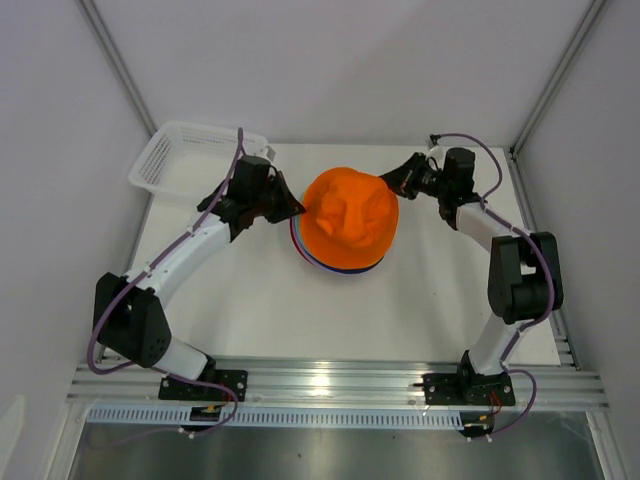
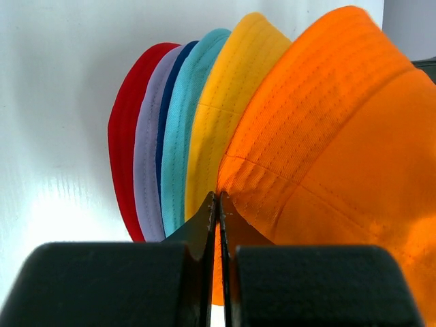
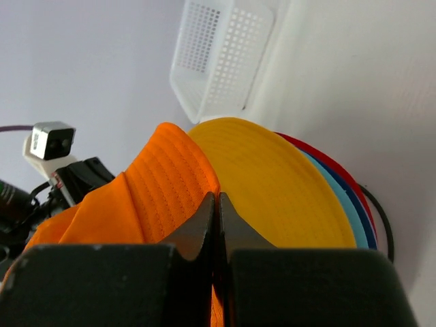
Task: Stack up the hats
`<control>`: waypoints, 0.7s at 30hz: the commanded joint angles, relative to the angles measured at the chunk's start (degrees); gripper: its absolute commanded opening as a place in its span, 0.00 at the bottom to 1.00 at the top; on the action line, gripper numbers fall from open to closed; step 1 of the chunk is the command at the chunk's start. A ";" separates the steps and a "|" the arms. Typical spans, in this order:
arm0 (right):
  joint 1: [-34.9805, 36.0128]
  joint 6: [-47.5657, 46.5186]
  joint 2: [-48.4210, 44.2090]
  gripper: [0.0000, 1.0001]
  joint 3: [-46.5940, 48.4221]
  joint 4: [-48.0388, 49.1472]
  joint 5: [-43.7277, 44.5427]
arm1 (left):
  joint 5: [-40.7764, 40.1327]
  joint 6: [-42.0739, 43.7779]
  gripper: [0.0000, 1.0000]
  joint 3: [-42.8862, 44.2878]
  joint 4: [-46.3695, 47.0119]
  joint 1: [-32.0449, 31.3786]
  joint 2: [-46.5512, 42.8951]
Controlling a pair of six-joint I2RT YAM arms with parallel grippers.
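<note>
Orange hat (image 1: 349,222) sits atop the stacked hats (image 2: 177,136) on the tabletop (image 1: 250,300); left claw (image 1: 299,210) and right claw (image 1: 390,182) each pinch its brim, one on either side.

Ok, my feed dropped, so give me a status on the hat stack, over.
Left gripper shut on orange hat brim. Right gripper shut on opposite brim. Orange hat over five stacked hats. Nothing in the way; white basket apart, far left.

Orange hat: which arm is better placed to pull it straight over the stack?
Left, probably. The left gripper and right gripper both pinch the orange hat, but the other hats peek out on the left arm's side, so it wants pulling there.
</note>
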 commanded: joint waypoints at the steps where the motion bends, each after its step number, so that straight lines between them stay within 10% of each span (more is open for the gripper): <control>1: 0.62 -4.00 3.21 0.00 2.39 -9.66 4.60 | -0.87 0.82 0.01 3.02 -0.35 0.58 -1.12; 21: 7.30 -7.69 2.61 0.00 -11.14 1.93 12.86 | -4.56 1.96 0.01 -7.70 0.79 0.58 -4.80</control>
